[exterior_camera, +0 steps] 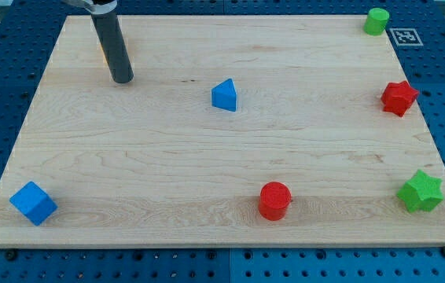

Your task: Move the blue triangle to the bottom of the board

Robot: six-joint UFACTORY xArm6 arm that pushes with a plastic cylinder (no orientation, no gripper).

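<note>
The blue triangle (224,95) lies on the wooden board (167,173) a little above its middle. My tip (122,79) rests on the board at the upper left, well to the left of the blue triangle and slightly above it, not touching it. The dark rod rises from the tip toward the view's top. A small orange-yellow block (104,49) shows partly behind the rod; most of it is hidden.
A blue cube (33,202) sits at the bottom left corner. A red cylinder (274,200) stands at the bottom, right of centre. A green star (421,191) is at the bottom right, a red star (399,97) at the right edge, a green cylinder (376,21) at the top right.
</note>
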